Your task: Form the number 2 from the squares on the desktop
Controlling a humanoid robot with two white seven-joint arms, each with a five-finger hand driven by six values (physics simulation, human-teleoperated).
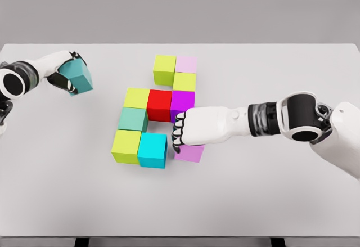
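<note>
The right hand (185, 130) clamps a light purple block (190, 152) beside the cyan block (153, 150), seemingly closing the bottom row of the 2. The left hand (70, 75) grasps a teal block (79, 78) off left, probably for the top row.

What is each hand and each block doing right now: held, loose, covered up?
left hand: raised at the left, shut on the teal block.
right hand: fingers curled, resting over the lilac block; grasp unclear.
lilac block: on the table, partly covered.
cyan block: loose, beside the right hand's fingertips.
red block: loose, mid-cluster.
pink block: loose, top of cluster.
</note>
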